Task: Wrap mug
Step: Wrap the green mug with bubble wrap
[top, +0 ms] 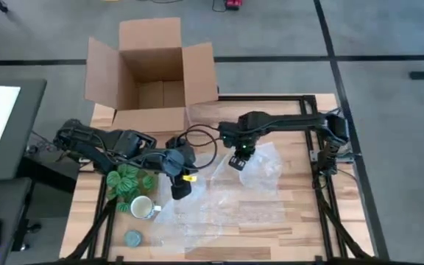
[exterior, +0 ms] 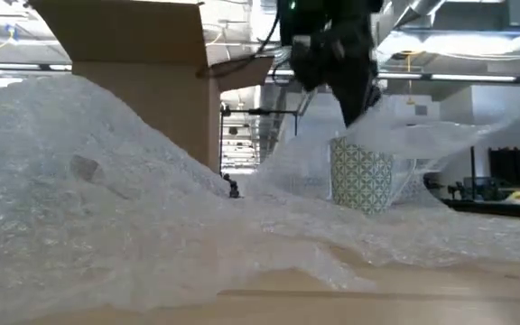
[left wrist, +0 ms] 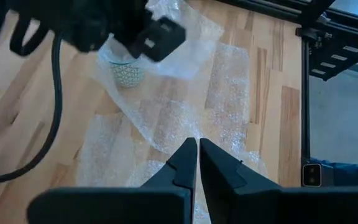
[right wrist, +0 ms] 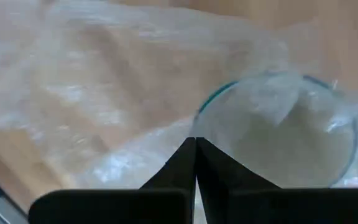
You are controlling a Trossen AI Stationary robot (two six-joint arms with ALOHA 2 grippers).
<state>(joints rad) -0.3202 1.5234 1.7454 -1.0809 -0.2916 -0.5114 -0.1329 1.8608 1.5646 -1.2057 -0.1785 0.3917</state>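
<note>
The right gripper [top: 236, 162] is pinching a raised fold of bubble wrap [top: 227, 206] over a green-patterned cup [exterior: 361, 176] at mid-table. The left gripper [top: 179, 190], fingers together and apparently gripping nothing, is hovering above the wrap's left edge. 1 white-cream mug [top: 142, 207] is standing unwrapped near the table's [top: 308, 221] front-left corner, beside a green patterned bundle [top: 127, 180].

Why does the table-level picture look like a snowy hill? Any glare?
Low view: bubble wrap heaped near the lens fills the frame, ceiling lights glare behind. Right wrist view: wrap pinched by the right gripper veils the patterned cup.
</note>
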